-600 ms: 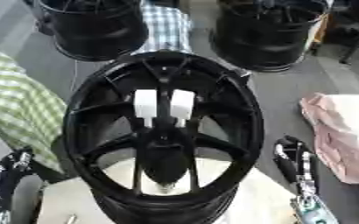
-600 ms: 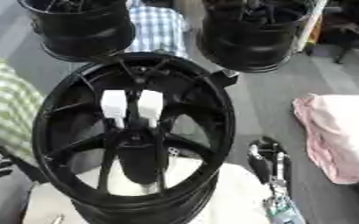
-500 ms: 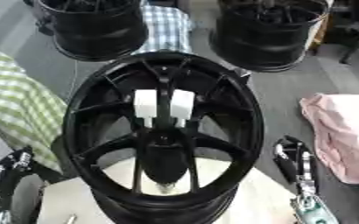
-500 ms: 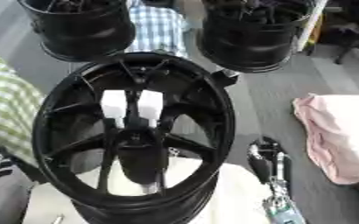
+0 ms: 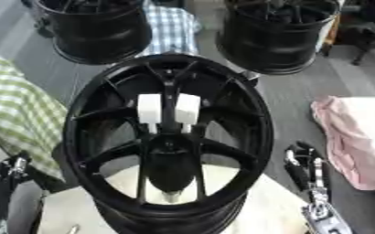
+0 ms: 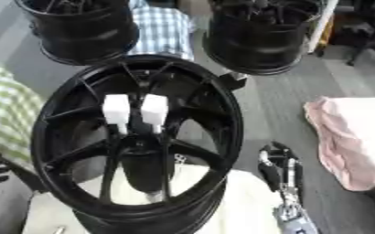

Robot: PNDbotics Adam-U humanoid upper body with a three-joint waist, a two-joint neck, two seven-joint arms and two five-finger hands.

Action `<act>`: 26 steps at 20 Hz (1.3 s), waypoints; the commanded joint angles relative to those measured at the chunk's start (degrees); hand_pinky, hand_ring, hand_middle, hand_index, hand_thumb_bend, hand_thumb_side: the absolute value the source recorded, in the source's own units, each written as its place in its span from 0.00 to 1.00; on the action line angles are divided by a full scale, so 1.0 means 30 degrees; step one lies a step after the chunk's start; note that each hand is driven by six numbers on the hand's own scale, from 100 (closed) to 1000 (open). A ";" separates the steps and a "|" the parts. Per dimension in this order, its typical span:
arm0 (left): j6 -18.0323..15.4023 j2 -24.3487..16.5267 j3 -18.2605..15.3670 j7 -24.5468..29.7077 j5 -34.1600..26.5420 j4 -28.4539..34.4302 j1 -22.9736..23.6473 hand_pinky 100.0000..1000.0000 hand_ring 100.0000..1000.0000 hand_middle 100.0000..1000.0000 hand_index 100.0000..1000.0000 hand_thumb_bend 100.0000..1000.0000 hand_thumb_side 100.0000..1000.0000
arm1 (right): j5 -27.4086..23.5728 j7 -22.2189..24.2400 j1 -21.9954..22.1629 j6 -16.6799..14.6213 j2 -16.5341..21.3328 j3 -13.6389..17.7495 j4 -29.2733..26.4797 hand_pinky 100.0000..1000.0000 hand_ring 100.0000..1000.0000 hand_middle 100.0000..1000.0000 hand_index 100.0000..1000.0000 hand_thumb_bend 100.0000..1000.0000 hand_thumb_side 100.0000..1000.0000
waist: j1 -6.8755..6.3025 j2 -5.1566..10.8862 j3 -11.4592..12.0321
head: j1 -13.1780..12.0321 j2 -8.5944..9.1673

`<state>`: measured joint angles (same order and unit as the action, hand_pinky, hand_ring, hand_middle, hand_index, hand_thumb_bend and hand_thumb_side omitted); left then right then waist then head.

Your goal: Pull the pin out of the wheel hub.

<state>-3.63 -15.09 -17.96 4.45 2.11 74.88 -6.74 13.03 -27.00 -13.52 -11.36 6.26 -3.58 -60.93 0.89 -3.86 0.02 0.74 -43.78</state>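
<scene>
A black spoked wheel hub (image 5: 168, 137) stands in the middle, tilted toward me on a pale surface (image 5: 263, 205). Two white block-shaped pin heads (image 5: 149, 109) (image 5: 187, 109) stick out side by side above the hub's centre, their stems running down between the spokes. My right hand (image 5: 307, 167) is at the lower right, beside the rim and apart from it, open with fingers up and holding nothing. My left hand (image 5: 11, 171) shows only in part at the lower left edge, open and clear of the hub.
Two more black wheel hubs (image 5: 94, 27) (image 5: 279, 32) stand at the back with a blue checked cloth (image 5: 171, 29) between them. A green checked cloth (image 5: 14, 105) lies to the left, a pink cloth (image 5: 359, 137) to the right.
</scene>
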 commanded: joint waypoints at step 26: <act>-0.7172 -1.3369 1.0194 0.6899 0.0029 0.7501 -0.9100 0.77 0.72 0.69 0.82 0.34 0.62 | 0.0624 0.0230 0.0057 -0.0203 0.0442 -0.0307 -0.0207 0.73 0.61 0.58 0.79 0.00 0.49 | -0.0900 0.0530 -0.0839 | -0.0205 -0.0113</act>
<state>-24.00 -51.45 11.50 24.19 2.94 96.09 -32.90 14.51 -26.51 -12.60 -11.87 7.31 -4.28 -60.93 -1.82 -2.54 -2.55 0.56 -44.21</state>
